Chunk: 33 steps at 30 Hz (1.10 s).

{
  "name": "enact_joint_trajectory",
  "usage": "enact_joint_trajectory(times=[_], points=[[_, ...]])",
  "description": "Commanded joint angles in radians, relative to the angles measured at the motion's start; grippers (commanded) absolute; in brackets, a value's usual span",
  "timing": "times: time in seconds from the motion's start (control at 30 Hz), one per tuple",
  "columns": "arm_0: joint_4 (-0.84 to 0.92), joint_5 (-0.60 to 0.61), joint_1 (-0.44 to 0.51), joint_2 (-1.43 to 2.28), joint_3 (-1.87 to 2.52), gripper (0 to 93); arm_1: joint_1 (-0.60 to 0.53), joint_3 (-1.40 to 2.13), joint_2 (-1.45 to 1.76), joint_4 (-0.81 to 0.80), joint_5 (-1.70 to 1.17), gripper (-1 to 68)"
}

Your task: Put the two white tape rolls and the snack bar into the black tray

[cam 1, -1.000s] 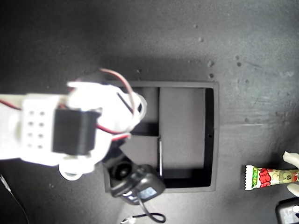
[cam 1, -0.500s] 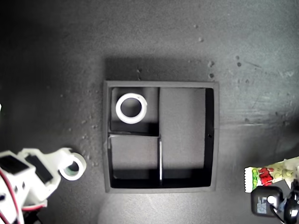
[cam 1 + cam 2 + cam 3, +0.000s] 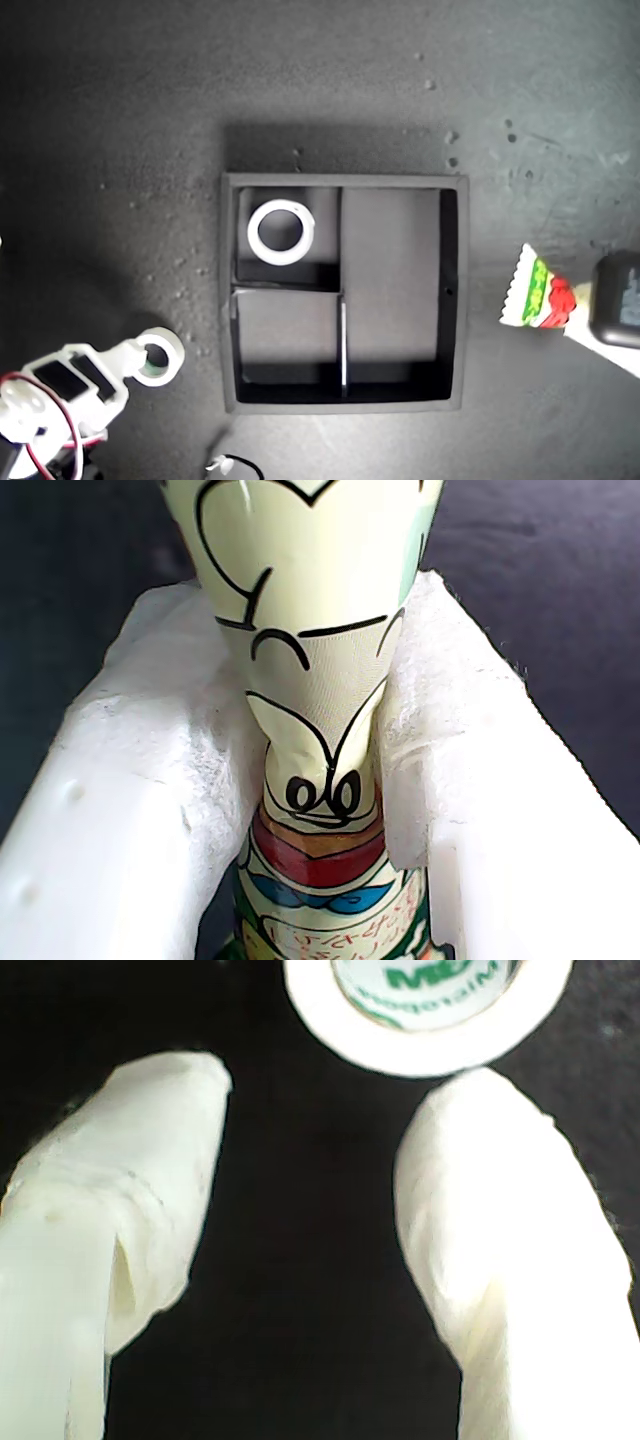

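Observation:
The black tray (image 3: 345, 182) lies in the middle of the exterior view. An all-white tape roll (image 3: 254, 232) rests flat in its small far compartment on the exterior view's left. The other tape roll (image 3: 177, 350), with a green-printed core (image 3: 430, 980), lies on the mat beyond the tray's near corner on the exterior view's left. My second gripper (image 3: 320, 1090) is open, with this roll just past its fingertips (image 3: 480, 1130). At the exterior view's right, my first gripper (image 3: 310, 600) is shut on the snack bar (image 3: 535, 295), whose crimped end points toward the tray. The wrapper (image 3: 310, 680) is pinched between white padded fingers (image 3: 130, 780).
The dark mat (image 3: 330, 80) carries small specks and crumbs. The first arm's black camera block (image 3: 620, 300) hides most of the snack bar in the exterior view. Red and black wires (image 3: 60, 440) trail from the second arm at the exterior view's lower left.
The second arm left the tray, with the all-white roll in a small compartment, and came to the other roll. The first gripper raised the snack bar and carried it toward the tray.

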Motion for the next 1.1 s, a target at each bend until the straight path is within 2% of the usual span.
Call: enact_joint_trajectory(times=[0.0,0.17,0.27,0.37,0.47,0.73,0.93,1.07], points=[[-0.026,0.028,0.005,0.025,0.011,12.6,0.091,-0.063,0.014,-0.017,-0.479,-0.6],[-0.058,0.054,0.009,0.023,0.014,12.6,0.141,-0.186,-0.021,-0.147,-1.034,-0.7],[-0.121,0.078,0.011,0.006,0.018,12.4,0.112,-0.414,-0.184,-0.101,-1.324,-0.6],[-0.16,0.087,0.011,-0.028,0.018,12.3,0.097,-0.724,-0.416,0.034,-1.485,-0.6],[-0.178,0.061,0.018,-0.072,0.02,12.2,0.097,-0.93,-0.574,0.114,-1.549,-0.6],[-0.238,-0.005,0.049,-0.087,0.095,12.0,0.092,-0.917,-0.606,0.066,-1.612,-0.6],[-0.37,-0.02,0.043,-0.137,0.173,12.4,0.094,-1.18,-0.893,0.166,-1.675,-0.4],[-0.407,-0.048,0.025,-0.183,0.19,4.0,0.067,-1.106,-0.956,0.1,-1.666,-0.4]])
